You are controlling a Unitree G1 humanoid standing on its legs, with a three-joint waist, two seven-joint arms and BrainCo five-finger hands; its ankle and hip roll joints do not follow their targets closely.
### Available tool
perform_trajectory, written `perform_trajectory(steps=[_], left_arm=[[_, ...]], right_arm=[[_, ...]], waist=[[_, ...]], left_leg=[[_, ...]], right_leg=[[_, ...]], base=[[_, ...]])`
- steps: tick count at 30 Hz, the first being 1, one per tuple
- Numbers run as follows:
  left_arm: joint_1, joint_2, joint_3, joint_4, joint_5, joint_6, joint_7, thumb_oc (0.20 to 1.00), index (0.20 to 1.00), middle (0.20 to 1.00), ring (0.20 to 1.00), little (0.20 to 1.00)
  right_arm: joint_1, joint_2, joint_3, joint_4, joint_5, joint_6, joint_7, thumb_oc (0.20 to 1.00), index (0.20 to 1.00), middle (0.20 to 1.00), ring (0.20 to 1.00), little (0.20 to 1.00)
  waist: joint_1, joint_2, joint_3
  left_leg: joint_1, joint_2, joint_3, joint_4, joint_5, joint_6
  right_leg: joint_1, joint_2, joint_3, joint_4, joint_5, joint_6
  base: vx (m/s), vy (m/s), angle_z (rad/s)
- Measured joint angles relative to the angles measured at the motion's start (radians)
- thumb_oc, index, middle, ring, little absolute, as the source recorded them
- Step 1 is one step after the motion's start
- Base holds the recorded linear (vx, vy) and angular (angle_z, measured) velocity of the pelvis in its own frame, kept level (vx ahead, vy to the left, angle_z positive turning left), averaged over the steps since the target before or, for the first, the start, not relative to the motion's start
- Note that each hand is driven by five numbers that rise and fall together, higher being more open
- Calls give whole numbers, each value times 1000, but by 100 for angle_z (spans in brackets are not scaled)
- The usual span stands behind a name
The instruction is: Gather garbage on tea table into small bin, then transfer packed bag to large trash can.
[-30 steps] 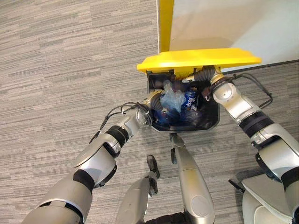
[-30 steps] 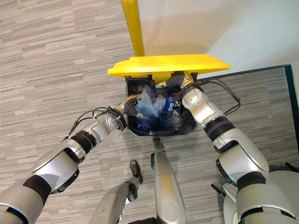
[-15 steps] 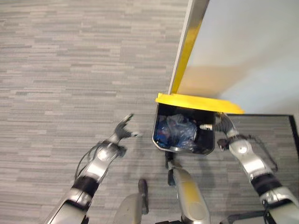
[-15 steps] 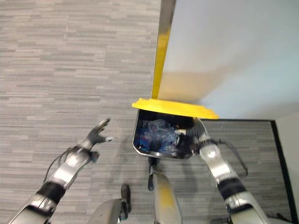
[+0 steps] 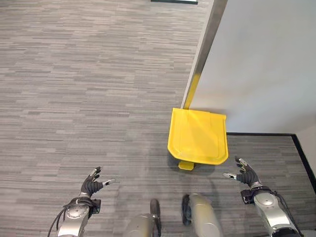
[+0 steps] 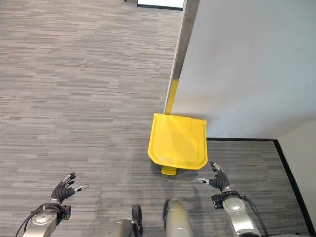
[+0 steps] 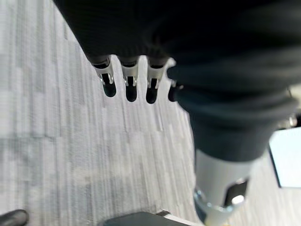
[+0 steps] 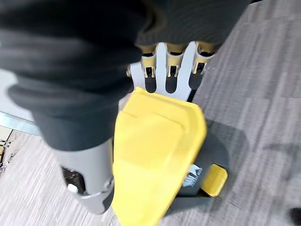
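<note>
1. The large trash can stands on the floor against the foot of a pale wall, far of both hands and nearer the right one. Its yellow lid is smooth, glossy plastic, a rounded-cornered slab with a shallow raised panel, and it lies flat and closed over the body.
2. A small yellow foot pedal juts from the near base of the can. In the right wrist view the can's dark body shows below the lid's rim.
3. The packed bag cannot be seen with the lid down; neither hand carries it.
4. The left hand hovers over the floor at the near left, well apart from the can, fingers spread and straight, thumb out, holding nothing.
5. The right hand hovers just near and right of the can, fingers splayed and straight, empty, not touching the lid.
6. The floor is grey carpet with a fine streaked, ribbed weave. A narrow metallic post, yellow at its foot, edges the wall.
</note>
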Motion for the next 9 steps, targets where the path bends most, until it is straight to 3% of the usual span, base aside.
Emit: perform_trajectory(steps=[2, 3, 5, 9], left_arm=[[3, 7, 3, -18, -3, 1, 4, 1000, 1000, 1000, 1000, 1000], [2, -1, 7, -7, -3, 3, 7, 1000, 1000, 1000, 1000, 1000], [25, -5, -2, -8, -3, 6, 7, 1000, 1000, 1000, 1000, 1000], [60, -19, -3, -8, -3, 6, -5, 1000, 1000, 1000, 1000, 1000]], right_arm=[[27, 13, -4, 2, 0, -3, 3, 1000, 1000, 1000, 1000, 1000], [22, 10, 0, 10, 0, -3, 4, 1000, 1000, 1000, 1000, 1000], [25, 10, -1, 4, 0, -6, 6, 1000, 1000, 1000, 1000, 1000], [70, -16, -15, 12, 1, -4, 7, 1000, 1000, 1000, 1000, 1000]], waist=[[11, -28, -32], [10, -25, -33], [13, -23, -54], [3, -7, -123]], left_leg=[[-12, 2, -8, -59, 34, -59], [-18, 17, -8, -72, 40, -68], [-22, 49, -4, -124, 76, -121], [-14, 85, 1, -181, 87, -136]], right_leg=[[126, 38, 3, -290, -22, -8], [144, 56, 3, -353, 16, -65], [144, 95, 10, -429, 73, -73], [171, 137, 0, -533, 144, -128]], base=[[31, -153, 1], [47, -155, -19], [67, -123, -30], [57, -71, -13]])
